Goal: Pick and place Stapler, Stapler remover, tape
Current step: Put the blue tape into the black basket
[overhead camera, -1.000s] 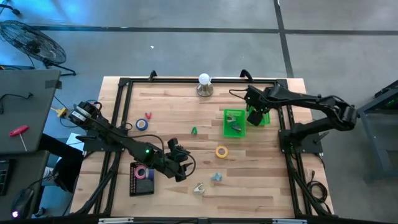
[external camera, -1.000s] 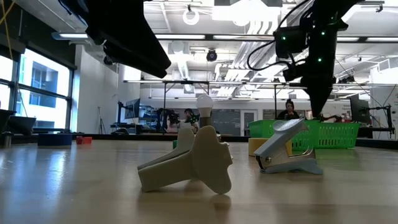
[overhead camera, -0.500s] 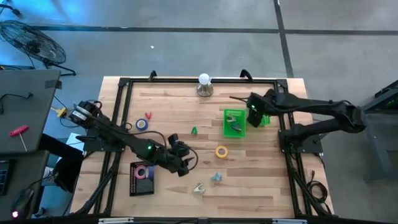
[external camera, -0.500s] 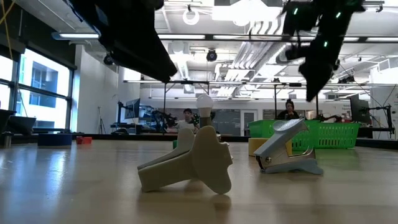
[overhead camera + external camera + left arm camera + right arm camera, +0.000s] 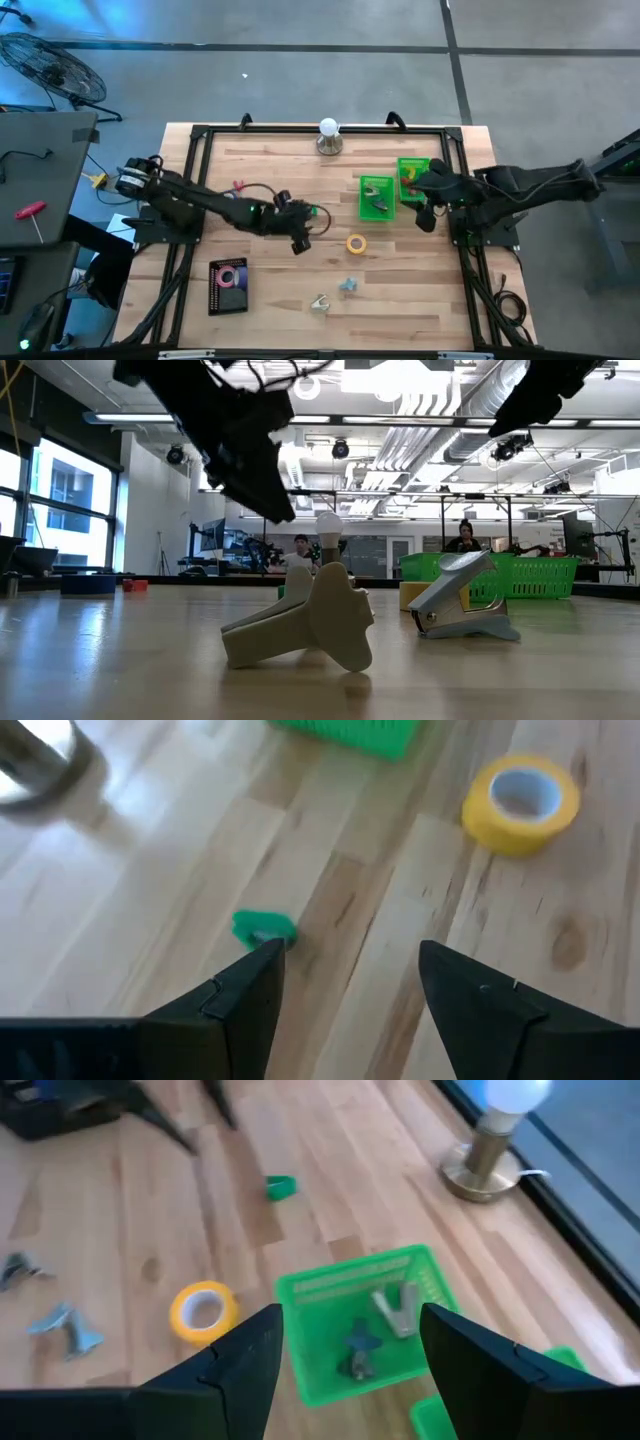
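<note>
My left gripper [image 5: 300, 243] hangs open above the table's middle, and its wrist view [image 5: 350, 948] looks down on bare wood. The yellow tape roll [image 5: 356, 243] [image 5: 520, 790] lies flat to its right. A pink roll [image 5: 228, 278] sits on a black tray. A beige staple remover [image 5: 319, 303] [image 5: 310, 625] and a bluish one [image 5: 348, 285] [image 5: 460, 605] rest near the front edge. My right gripper [image 5: 425, 220] [image 5: 350, 1313] is open, raised near the right frame rail beside two green bins [image 5: 376, 197] [image 5: 412, 178]. The nearer bin [image 5: 365, 1320] holds small grey items.
A lamp with a white bulb [image 5: 328, 135] stands at the far edge. A small green piece [image 5: 312, 210] [image 5: 264, 928] lies just beyond my left gripper, and a red bit [image 5: 238, 185] lies farther left. A black frame rail [image 5: 195, 200] borders the table. People sit in the room behind.
My left gripper has swung from beside the black tray toward the far edge and slightly right, to the table's middle. My right gripper has lifted away from above the green bins and drawn back toward the table's right and near side. No object has moved.
</note>
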`<state>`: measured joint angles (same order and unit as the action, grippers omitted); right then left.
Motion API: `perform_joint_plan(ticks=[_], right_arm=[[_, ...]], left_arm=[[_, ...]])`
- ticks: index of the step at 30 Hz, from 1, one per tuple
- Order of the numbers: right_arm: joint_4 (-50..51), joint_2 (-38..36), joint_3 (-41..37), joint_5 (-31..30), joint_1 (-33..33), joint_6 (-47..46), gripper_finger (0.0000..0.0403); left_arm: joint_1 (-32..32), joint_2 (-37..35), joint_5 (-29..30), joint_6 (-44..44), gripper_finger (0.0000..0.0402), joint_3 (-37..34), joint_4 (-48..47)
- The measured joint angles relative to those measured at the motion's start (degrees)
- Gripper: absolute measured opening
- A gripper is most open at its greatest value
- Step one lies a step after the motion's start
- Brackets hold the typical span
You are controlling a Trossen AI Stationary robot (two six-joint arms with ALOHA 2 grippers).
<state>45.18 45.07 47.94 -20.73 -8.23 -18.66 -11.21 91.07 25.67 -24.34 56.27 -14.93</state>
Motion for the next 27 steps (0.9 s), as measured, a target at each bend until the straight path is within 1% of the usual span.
perform_joint_plan(ticks=[2, 4, 7, 10, 12, 14, 15, 17, 18, 21, 27], right_arm=[[-0.01, 0.08, 0.0, -0.95, -2.69, -0.79, 0.0228], [-0.73, 0.42, -0.57, -1.73, -5.03, -0.82, 0.0228], [-2.83, 0.73, -3.2, -3.2, -7.49, -0.56, 0.0228], [-6.64, 0.6, -6.91, -4.32, -8.49, -0.14, 0.0228], [-9.05, 0.58, -9.57, -4.3, -8.53, 0.86, 0.0228], [-11.95, 0.58, -11.95, -4.03, -8.51, 2.18, 0.0228], [-13.69, 0.58, -13.13, -3.81, -8.5, 2.85, 0.0228], [-16.66, 0.58, -15.18, -2.64, -8.5, 4.17, 0.0228], [-18.2, 0.58, -16.15, -2.04, -8.5, 4.77, 0.0228], [-22.78, 0.56, -18.58, 0.54, -8.5, 6.37, 0.0228], [-27.87, 0.56, -20.79, 7.07, -8.51, 7.16, 0.0228]], left_arm=[[1.96, 0.0, -2.76, 0.3, 0.0225, 0.01, -3.0], [3.46, -0.22, -3.43, -0.4, 0.0225, 0.39, -8.72], [4.91, -0.61, -2.86, -3.12, 0.0225, 3.78, -22.93], [5.73, -0.61, -2.72, -8.87, 0.0225, 8.13, -39.56], [5.76, -0.61, -2.66, -12.86, 0.0225, 10.75, -48.03], [5.61, -0.61, -4.16, -15.24, 0.0225, 12.31, -55.47], [5.62, -0.63, -6.37, -15.63, 0.0225, 12.69, -58.24], [5.64, -0.63, -10.3, -15.97, 0.0225, 12.77, -61.47], [5.79, -0.63, -10.94, -15.91, 0.0225, 12.49, -63.15], [6.41, -0.63, -11.4, -15.27, 0.0225, 11.01, -66.64], [10.77, -0.63, -13.48, -12.97, 0.0225, 5.01, -66.61]])
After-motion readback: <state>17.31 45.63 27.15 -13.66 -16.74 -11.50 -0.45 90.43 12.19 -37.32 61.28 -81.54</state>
